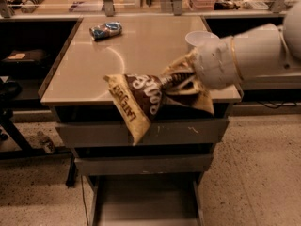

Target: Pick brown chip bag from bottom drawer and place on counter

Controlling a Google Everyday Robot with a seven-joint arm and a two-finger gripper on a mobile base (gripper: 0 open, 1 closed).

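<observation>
I have the brown chip bag out of the bottom drawer and up at counter height, so by my reading the pick is done and the place is what's left. The gripper reaches in from the right over the front right part of the counter, clamped tight on the crumpled end of the bag. The bag hangs from it at a slant. Its upper part lies across the counter's front edge and its lower corner dangles in front of the top drawer front. I judge it is not set down yet. It needs carrying further over the beige top before I let go, or it may slide off the front.

The bottom drawer stands pulled out below, and the floor I can see is bare; its near end is cut off by the frame. The arm covers most of the white bowl, so only part of the rim shows. The blue-and-silver drink can sits well apart at the back left. I can't tell whether the bag touches the tabletop or hangs just above it.
</observation>
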